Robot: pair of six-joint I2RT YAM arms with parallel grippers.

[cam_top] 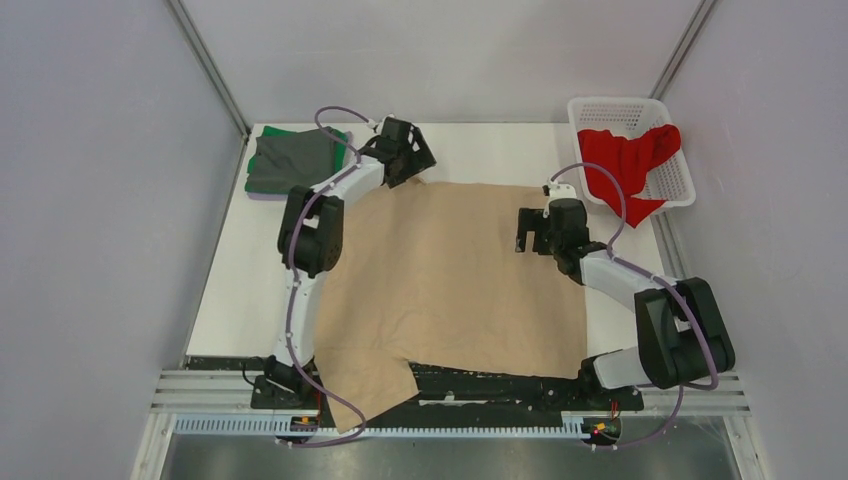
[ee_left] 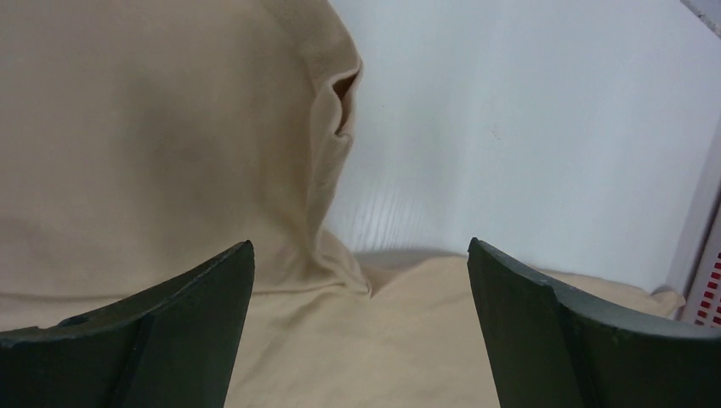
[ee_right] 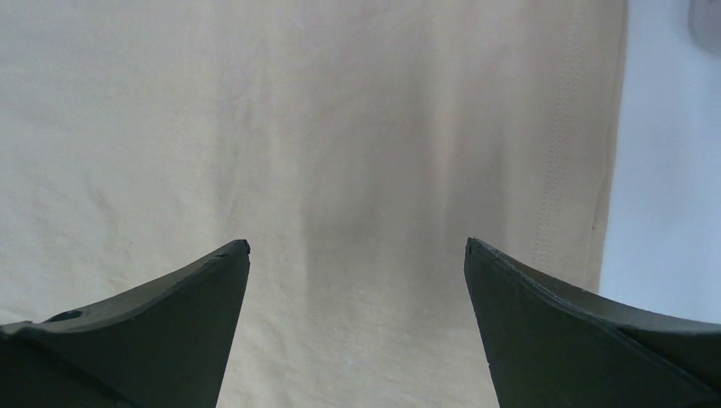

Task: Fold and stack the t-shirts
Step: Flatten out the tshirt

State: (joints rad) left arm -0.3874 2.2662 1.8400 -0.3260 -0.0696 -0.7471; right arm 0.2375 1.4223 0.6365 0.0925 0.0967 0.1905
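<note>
A large beige t-shirt (cam_top: 450, 280) lies spread over the middle of the table, one sleeve hanging over the near edge. My left gripper (cam_top: 410, 160) is open and empty over the shirt's far left corner; the left wrist view shows rumpled beige cloth (ee_left: 170, 170) below the fingers (ee_left: 195, 323). My right gripper (cam_top: 528, 232) is open and empty above the shirt near its right edge; the right wrist view shows flat beige cloth (ee_right: 340, 153) with its hemmed edge. A red t-shirt (cam_top: 625, 165) lies in the basket. Folded dark grey (cam_top: 290, 160) and green (cam_top: 342, 148) shirts are stacked at the far left.
A white plastic lattice basket (cam_top: 625, 110) stands at the far right corner. Grey walls enclose the table on three sides. The arm bases and a metal rail (cam_top: 450, 400) run along the near edge. A lavender edge (cam_top: 262, 197) shows under the folded stack.
</note>
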